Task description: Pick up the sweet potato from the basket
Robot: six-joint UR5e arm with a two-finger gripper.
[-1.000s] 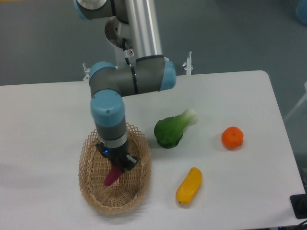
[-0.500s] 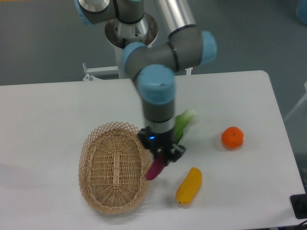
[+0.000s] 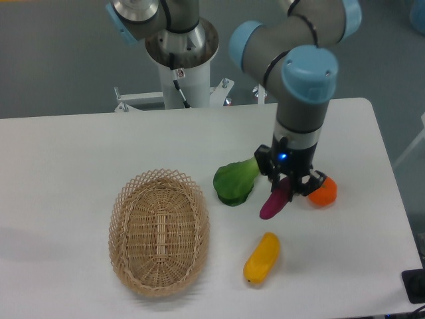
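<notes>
The magenta-purple sweet potato (image 3: 274, 201) hangs tilted in the air, with my gripper (image 3: 287, 183) shut on its upper end. It is to the right of the tan wicker basket (image 3: 159, 230), out over the white table between the green vegetable and the orange. Nothing lies inside the basket. The gripper's fingers are visible on either side of the tuber.
A green leafy vegetable (image 3: 238, 179) lies just left of the gripper. The round orange (image 3: 325, 191) sits directly behind the gripper on the right, partly covered. A yellow oblong fruit (image 3: 261, 258) lies below on the table. The arm's base stands at the back.
The arm has carried the sweet potato up out of the basket and rightward across the table, past the green vegetable, to a spot beside the orange.
</notes>
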